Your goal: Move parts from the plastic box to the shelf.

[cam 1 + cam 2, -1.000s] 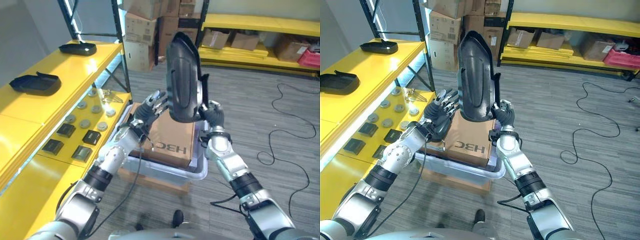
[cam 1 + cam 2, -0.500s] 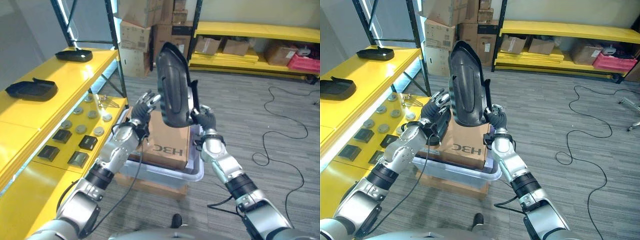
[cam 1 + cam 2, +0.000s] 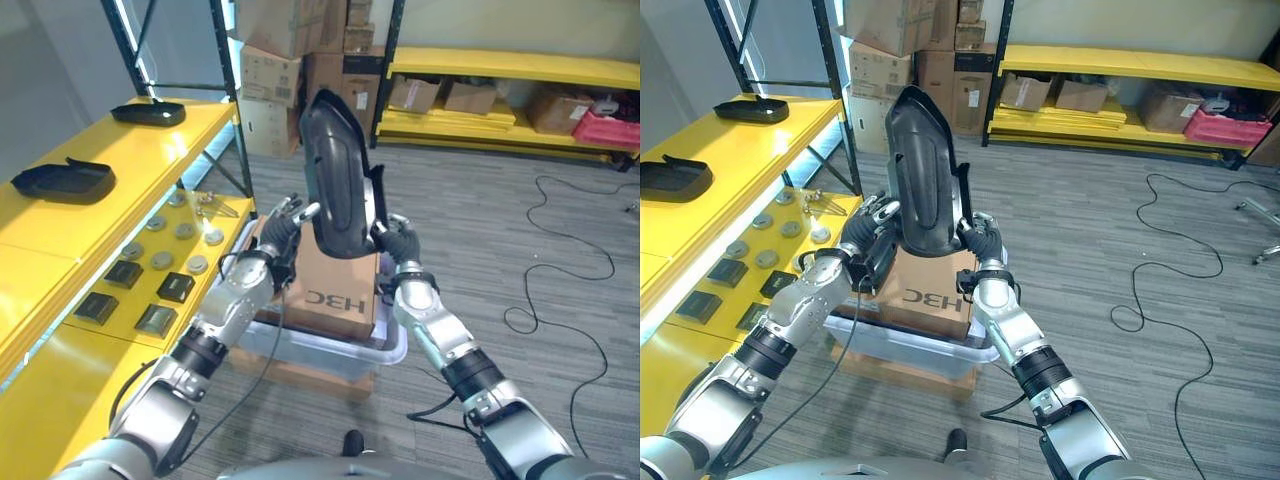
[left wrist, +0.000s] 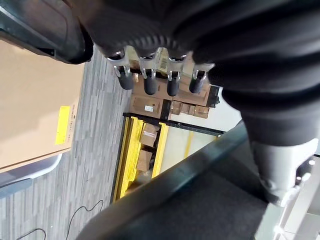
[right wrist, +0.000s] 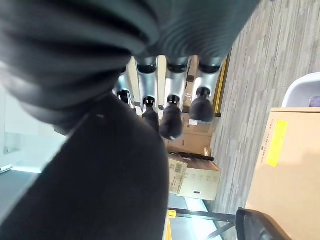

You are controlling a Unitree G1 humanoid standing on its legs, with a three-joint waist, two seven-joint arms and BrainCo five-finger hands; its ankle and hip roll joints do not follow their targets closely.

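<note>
A large black moulded plastic part [image 3: 335, 175] stands upright in the air above the plastic box [image 3: 300, 345]. My right hand [image 3: 398, 242] is shut on the part's lower right edge; its fingers [image 5: 170, 117] lie along the black surface. My left hand [image 3: 283, 228] is open, its straight fingers [image 3: 880, 210] beside the part's lower left side. The yellow shelf [image 3: 120, 150] runs along the left, a short way from the part. Two similar black parts [image 3: 60, 178] [image 3: 148, 112] lie on its top level.
A cardboard box [image 3: 330, 285] sits inside the plastic box under the hands. The shelf's lower level [image 3: 70, 390] holds several round pieces [image 3: 185, 228] and small black blocks [image 3: 180, 285]. A black shelf post [image 3: 225, 90] stands behind. Stacked cartons [image 3: 285, 50] and another yellow rack [image 3: 510, 70] line the back.
The black part has moved left towards the shelf and leaned that way, carried by my right hand. My left hand has stayed open by its side. The camera shifted too.
</note>
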